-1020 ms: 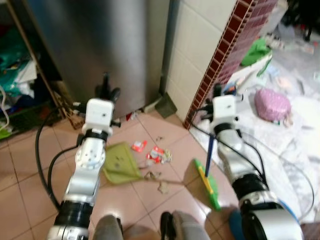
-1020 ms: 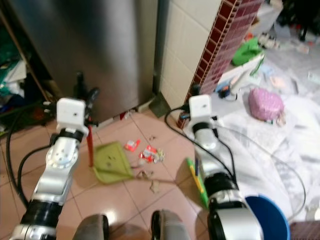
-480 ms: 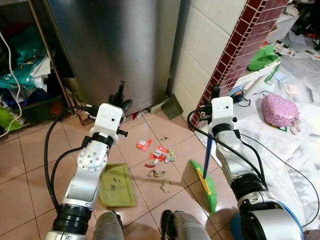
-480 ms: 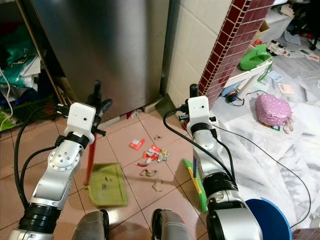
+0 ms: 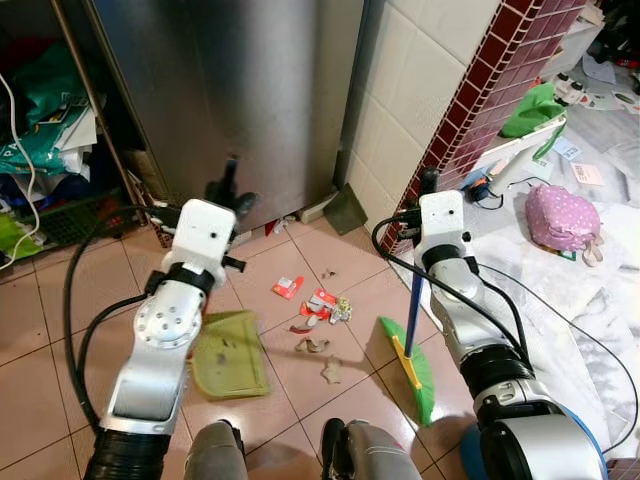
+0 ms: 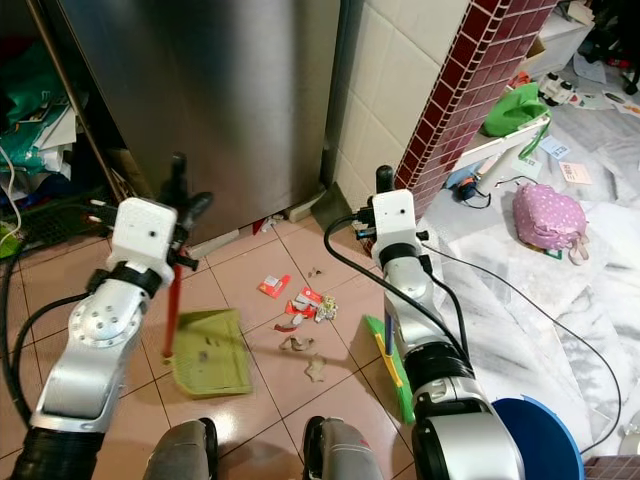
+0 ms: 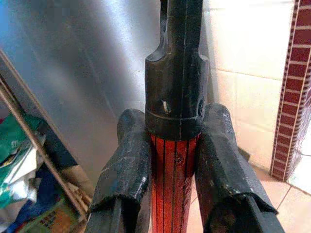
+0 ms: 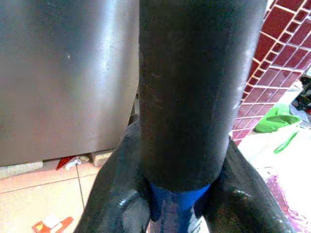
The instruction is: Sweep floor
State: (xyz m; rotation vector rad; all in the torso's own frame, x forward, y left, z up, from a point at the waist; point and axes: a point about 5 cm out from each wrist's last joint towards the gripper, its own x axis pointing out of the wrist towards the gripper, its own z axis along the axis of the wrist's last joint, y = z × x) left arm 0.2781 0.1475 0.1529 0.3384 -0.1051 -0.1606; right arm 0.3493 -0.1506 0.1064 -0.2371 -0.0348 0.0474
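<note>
- A small heap of litter (image 6: 300, 318), red-and-white wrappers and pale crumpled scraps, lies on the pink tiled floor (image 6: 250, 280) in front of the robot, between the two cleaning tools.
- The green dustpan (image 6: 210, 352) rests flat on the tiles to the robot's left of the litter, close to it but not touching, with a few dark specks on its tray.
- Its red handle (image 6: 171, 305) rises from the pan's left edge up to the left tool (image 7: 175, 145), whose two black fingers (image 7: 127, 165) are clamped on the red shaft just under its black end cap.
- The broom (image 5: 411, 355) stands to the robot's right of the litter; its green head sits on the floor, near the scraps, and its blue stick slopes up to the right tool (image 8: 177, 199).
- The right tool is closed around the broom stick where the blue shaft meets its black grip, fingers pressed against both sides.
- Behind the litter stands a tall grey metal cabinet (image 6: 200, 90), beside a white tiled wall with a dark red brick edge (image 6: 450, 110).
- Left of the cabinet is a shelf (image 5: 40, 120) crowded with bags and papers.
- To the right, on pale sheeting, lie a pink spotted bag (image 6: 545, 215), a green cloth (image 6: 510, 110) and loose cables.
- A blue bucket rim (image 6: 540, 440) shows by the right arm.
</note>
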